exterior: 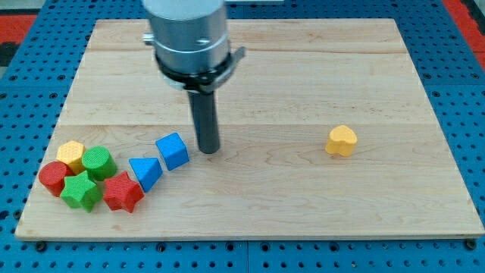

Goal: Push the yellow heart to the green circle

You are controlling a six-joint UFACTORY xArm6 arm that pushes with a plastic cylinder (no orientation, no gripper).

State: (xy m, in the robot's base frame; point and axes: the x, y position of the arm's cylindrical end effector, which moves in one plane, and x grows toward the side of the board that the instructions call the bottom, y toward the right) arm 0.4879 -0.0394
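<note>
The yellow heart point(342, 140) lies alone on the right part of the wooden board. The green circle point(98, 162) sits in a cluster of blocks at the view's lower left. My tip point(208, 149) rests on the board just right of the blue cube point(173, 150), far left of the yellow heart and right of the green circle.
Around the green circle lie a yellow hexagon point(71, 155), a red circle point(54, 177), a green star point(80, 191), a red star point(123, 192) and a blue triangle point(145, 171). The wooden board point(303, 205) lies on a blue pegboard.
</note>
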